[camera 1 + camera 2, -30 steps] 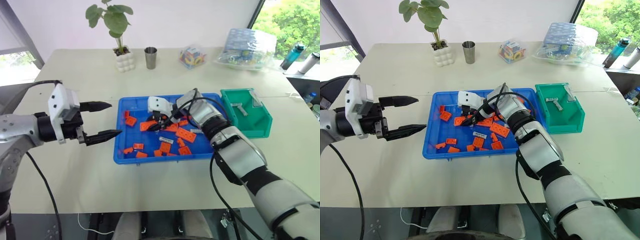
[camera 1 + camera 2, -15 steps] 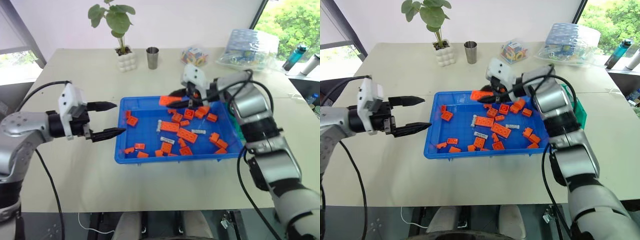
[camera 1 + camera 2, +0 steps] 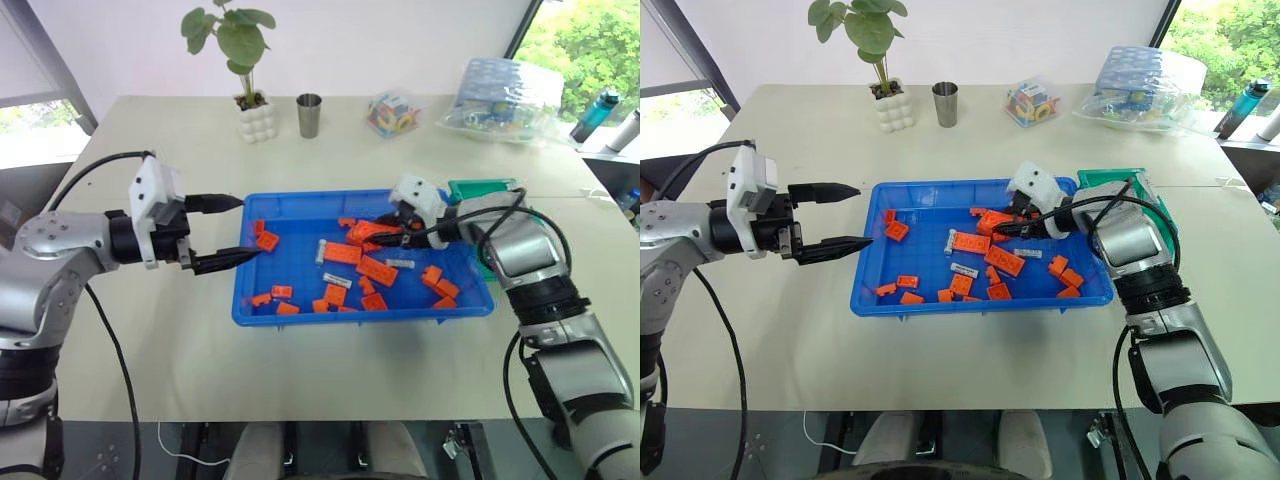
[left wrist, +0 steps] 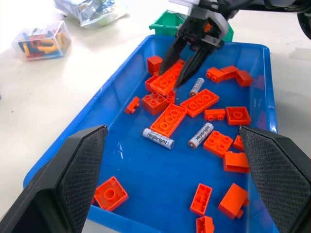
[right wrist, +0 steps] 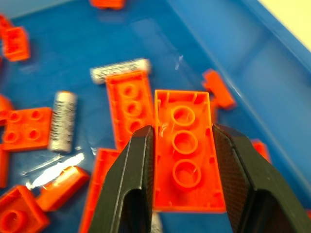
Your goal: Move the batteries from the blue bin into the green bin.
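Note:
The blue bin (image 3: 360, 316) lies mid-table, strewn with orange bricks and three silver batteries (image 3: 337, 281) (image 4: 200, 135) lying flat on its floor. Over the bin's right half, my right gripper (image 3: 383, 230) is shut on an orange brick (image 5: 183, 155), held just above the other bricks; two batteries (image 5: 63, 121) lie beneath it. My left gripper (image 3: 250, 227) hangs open at the bin's left rim with nothing between its fingers. The green bin (image 3: 480, 187) stands behind the blue bin's far right corner, mostly hidden by my right arm.
Along the table's back edge stand a potted plant (image 3: 255, 120), a metal cup (image 3: 308, 115), a clear box of coloured pieces (image 3: 392, 113) and a plastic bag (image 3: 505, 85). Bottles (image 3: 590, 115) stand off the far right.
My right gripper rose from the bin's left-middle with an orange brick, swung right along the back rim, and has come down over the right half. The left gripper edged closer to the bin's left rim.

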`<state>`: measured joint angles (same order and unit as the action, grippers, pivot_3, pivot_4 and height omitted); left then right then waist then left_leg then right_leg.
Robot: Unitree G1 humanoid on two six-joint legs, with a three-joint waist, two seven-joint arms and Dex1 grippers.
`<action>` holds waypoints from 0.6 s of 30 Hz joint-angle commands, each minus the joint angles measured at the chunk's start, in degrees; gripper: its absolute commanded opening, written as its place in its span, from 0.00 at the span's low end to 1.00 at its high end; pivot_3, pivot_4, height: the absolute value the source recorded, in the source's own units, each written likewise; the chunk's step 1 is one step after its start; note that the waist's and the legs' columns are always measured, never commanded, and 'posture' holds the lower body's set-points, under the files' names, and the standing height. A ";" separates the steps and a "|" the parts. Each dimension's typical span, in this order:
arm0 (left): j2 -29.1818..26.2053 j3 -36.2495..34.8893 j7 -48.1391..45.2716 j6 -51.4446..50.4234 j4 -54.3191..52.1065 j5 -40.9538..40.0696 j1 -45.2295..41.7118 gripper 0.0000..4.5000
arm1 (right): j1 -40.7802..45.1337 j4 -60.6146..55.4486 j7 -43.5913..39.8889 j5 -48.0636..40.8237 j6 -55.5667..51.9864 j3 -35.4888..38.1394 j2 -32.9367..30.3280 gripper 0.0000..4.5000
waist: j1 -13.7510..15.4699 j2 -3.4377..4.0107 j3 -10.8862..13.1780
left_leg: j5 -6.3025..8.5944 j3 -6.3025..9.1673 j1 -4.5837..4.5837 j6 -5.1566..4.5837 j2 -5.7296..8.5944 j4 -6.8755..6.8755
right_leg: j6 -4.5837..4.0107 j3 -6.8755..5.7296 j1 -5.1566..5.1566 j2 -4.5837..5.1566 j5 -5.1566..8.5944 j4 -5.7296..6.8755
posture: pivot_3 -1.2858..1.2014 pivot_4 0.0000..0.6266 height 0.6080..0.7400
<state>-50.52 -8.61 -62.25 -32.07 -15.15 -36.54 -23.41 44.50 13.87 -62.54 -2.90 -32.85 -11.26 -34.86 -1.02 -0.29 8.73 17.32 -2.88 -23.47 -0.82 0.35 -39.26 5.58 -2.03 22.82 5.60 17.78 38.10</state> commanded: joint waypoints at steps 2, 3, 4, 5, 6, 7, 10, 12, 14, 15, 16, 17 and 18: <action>-0.15 -0.74 0.04 0.86 -0.98 0.09 -0.93 1.00 | 1.41 4.57 2.51 -0.05 2.51 2.44 -0.75 0.50 | -0.01 0.00 0.00 | 0.00 -0.01 0.00 0.00 0.00 0.00 | 0.00 0.00 0.00 0.00 0.00 0.00 | 0.52 0.24 0.82; -0.12 -0.70 0.02 0.90 -0.94 0.13 -0.97 1.00 | 1.60 5.11 2.78 0.09 3.12 2.36 -0.68 0.58 | -0.01 0.00 0.00 | 0.00 -0.01 0.00 0.00 0.00 0.00 | 0.00 0.00 0.00 0.00 0.00 0.00 | 0.52 0.24 0.82; -0.12 -0.66 -0.02 0.94 -0.87 0.18 -1.03 1.00 | 1.78 4.96 2.99 0.20 3.92 2.14 -0.48 0.69 | 0.00 0.00 0.00 | 0.00 -0.01 0.00 0.00 0.00 0.00 | 0.00 0.00 0.00 0.00 0.00 0.00 | 0.52 0.24 0.82; -0.14 -0.65 -0.06 0.97 -0.86 0.21 -1.04 1.00 | 1.98 4.63 3.16 0.32 4.68 1.88 -0.30 0.81 | -0.02 0.00 0.00 | 0.00 -0.01 0.00 0.00 0.00 0.00 | 0.00 0.00 0.00 0.00 0.00 0.00 | 0.52 0.24 0.82; -0.18 -0.69 -0.08 0.93 -0.97 0.18 -0.99 1.00 | 2.44 3.90 3.34 0.29 5.24 1.66 0.07 0.91 | -0.05 0.00 0.00 | 0.00 -0.01 0.00 0.00 0.00 0.00 | 0.00 0.00 0.00 0.00 0.00 0.00 | 0.52 0.24 0.82; -0.19 -0.68 -0.13 0.93 -0.96 0.19 -1.02 1.00 | 3.07 3.41 3.37 0.07 5.43 1.52 0.57 0.99 | -0.09 0.00 0.00 | 0.00 -0.01 0.00 0.00 0.00 0.00 | 0.00 0.00 0.00 0.00 0.00 0.00 | 0.52 0.24 0.82; -0.25 -0.72 -0.23 0.79 -1.30 0.07 -0.76 1.00 | 5.43 0.72 1.90 -2.46 3.42 1.11 3.28 0.99 | -0.19 0.00 0.00 | 0.00 -0.02 0.00 0.00 -0.03 0.00 | 0.00 0.00 0.01 -0.03 0.00 0.00 | 0.52 0.24 0.82; -0.25 -0.65 -0.34 0.84 -1.42 0.12 -0.55 1.00 | 6.77 -0.53 0.61 -3.56 2.23 -0.14 5.53 0.99 | -0.19 0.00 0.00 | 0.00 -0.02 0.00 0.00 -0.05 0.00 | 0.00 0.00 0.03 -0.04 0.00 0.01 | 0.52 0.24 0.82; -0.22 -0.57 -0.38 0.81 -1.43 0.15 -0.55 1.00 | 8.09 -0.02 0.74 -3.42 1.42 -1.73 8.16 0.99 | -0.10 0.00 0.00 | 0.00 -0.01 0.00 0.00 -0.05 0.00 | 0.00 0.00 0.02 -0.05 0.00 0.02 | 0.52 0.24 0.82; -0.17 -0.52 -0.33 0.74 -1.48 0.13 -0.61 1.00 | 8.64 0.86 1.01 -2.81 1.28 -3.11 9.68 0.99 | -0.10 0.00 0.00 | 0.00 -0.01 0.00 0.00 -0.05 0.00 | 0.00 0.00 0.01 -0.04 0.00 0.03 | 0.52 0.24 0.82; -0.12 -0.47 -0.26 0.67 -1.53 0.11 -0.70 1.00 | 8.96 1.62 0.95 -2.04 1.59 -4.60 10.75 0.99 | -0.07 0.00 0.00 | 0.00 0.00 0.00 0.00 -0.05 -0.01 | 0.00 -0.01 0.00 -0.04 0.00 0.03 | 0.52 0.24 0.82; -0.09 -0.48 -0.18 0.58 -1.66 0.05 -0.71 1.00 | 9.08 2.43 0.72 -0.99 2.33 -6.41 11.71 0.99 | 0.02 -0.01 0.00 | 0.00 0.00 0.00 0.00 -0.04 -0.01 | 0.00 -0.01 0.00 -0.04 0.00 0.03 | 0.52 0.24 0.82; -0.06 -0.49 -0.08 0.51 -1.80 0.01 -0.71 1.00 | 9.20 3.29 0.74 -0.15 2.90 -7.75 12.45 0.99 | 0.10 -0.01 0.00 | 0.00 0.01 0.00 0.00 -0.03 -0.01 | 0.00 -0.01 0.00 -0.03 0.00 0.03 | 0.52 0.24 0.82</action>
<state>-50.48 -8.54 -62.33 -32.08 -15.60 -36.26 -23.37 52.74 16.47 -61.60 -4.46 -31.09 -17.31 -22.92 -0.92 -0.30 8.73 17.32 -2.86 -23.47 -0.82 0.33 -39.28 5.59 -2.05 22.81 5.57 17.78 38.14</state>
